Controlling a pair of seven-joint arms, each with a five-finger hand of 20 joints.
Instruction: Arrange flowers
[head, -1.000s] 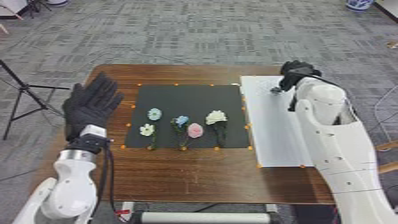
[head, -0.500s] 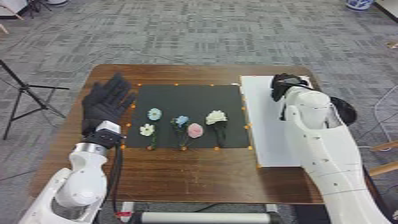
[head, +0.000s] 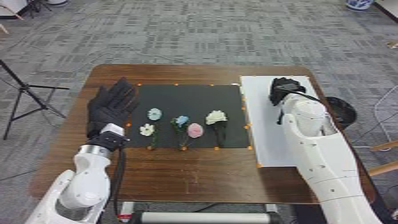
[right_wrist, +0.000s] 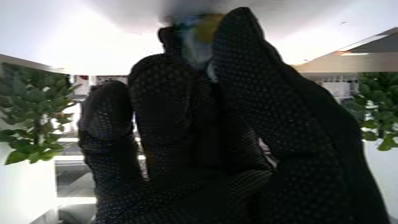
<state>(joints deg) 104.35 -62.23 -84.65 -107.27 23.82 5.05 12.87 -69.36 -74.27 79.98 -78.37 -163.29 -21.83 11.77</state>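
Black under five laid flowers, the mat (head: 182, 97) makes the landmark; on it lie a pale blue flower (head: 155, 114), a small white flower (head: 147, 130), a blue flower (head: 181, 120), a pink flower (head: 195, 131) and a big white flower (head: 216, 117); right of the mat lies a white sheet (head: 271, 145), and over its far part is the right hand (head: 286, 86), thumb and fingers closed in a pinch on what looks like a pale blue and yellow bloom (right_wrist: 198, 42); left of the mat is the left hand (head: 111, 107), fingers straight and slightly apart, holding nothing.

Placing the bloom on the sheet seems the step in hand; the arranging looks barely begun, with five flowers on the mat; the bloom sits near the fingertips, so a shallow grip could let it twist or slip as the hand lowers; pressing too low could crush the petals; opening too little could leave it caught on the glove's fabric and drag it askew; back at the mat, the blue and pink flowers lie so near each other that a reach for one could nudge or lift both, their thin stems being easy to snag.
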